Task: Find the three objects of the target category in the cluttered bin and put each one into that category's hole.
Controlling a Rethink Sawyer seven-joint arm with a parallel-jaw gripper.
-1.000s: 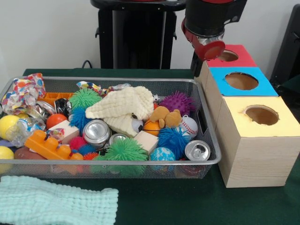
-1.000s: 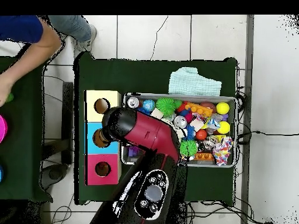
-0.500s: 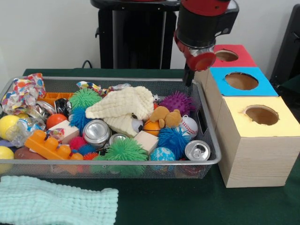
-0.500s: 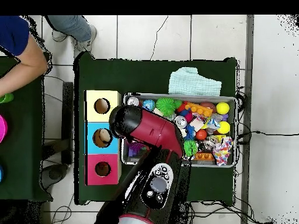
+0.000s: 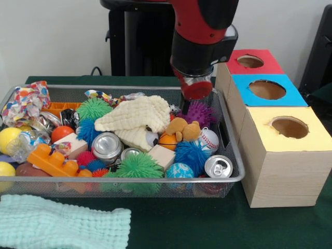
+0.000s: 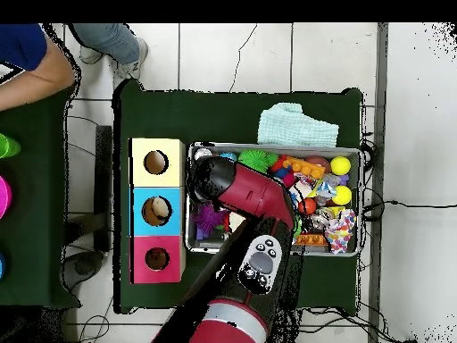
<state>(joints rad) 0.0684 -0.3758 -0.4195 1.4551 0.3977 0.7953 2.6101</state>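
Note:
The wire mesh bin [image 5: 155,179] is full of toys; in the overhead view its rim [image 6: 360,201] shows right of the arm. A tan-brown bear plush [image 5: 182,128] lies in the bin's right part, between a cream cloth and a baseball. I cannot make out a tiger-striped plush. My gripper [image 5: 193,96] hangs over the bin's right end, just above a purple spiky ball [image 5: 198,112] and behind the bear; the arm's head [image 6: 211,179] hides it from above. The red-surround hole [image 5: 250,61] tops the far box [image 6: 157,259].
The blue-surround hole [image 5: 267,89] and yellow-surround hole [image 5: 289,127] sit nearer on the box row. A cream cloth [image 5: 137,118], cans [image 5: 218,166], spiky balls and blocks crowd the bin. A mint towel [image 5: 57,225] lies in front. A person's arm [image 6: 36,55] shows at the upper left.
The arm has swung from beside the red-topped box leftward and down, so the gripper now hangs over the bin's right end above the purple spiky ball.

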